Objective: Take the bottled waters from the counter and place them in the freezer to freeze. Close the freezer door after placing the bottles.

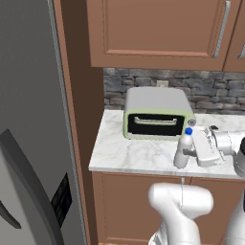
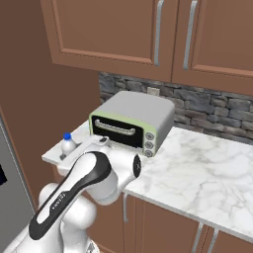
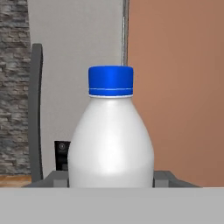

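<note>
White plastic bottle with a blue cap [image 1: 183,150] is gripped upright by the gripper [image 1: 190,152] just before the pale-green toaster oven [image 1: 157,113] — freezing and door-closing are judged outstanding.

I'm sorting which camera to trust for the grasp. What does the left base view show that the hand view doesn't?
The left base view alone takes in the toaster oven, the marble counter on its brown cabinets, and the hand reaching in from the right to the bottle's side. The hand view alone gives a close look at the bottle between the two dark fingertips, upright, cap on. Both show that bottle, the grey freezer and the stone wall.
</note>
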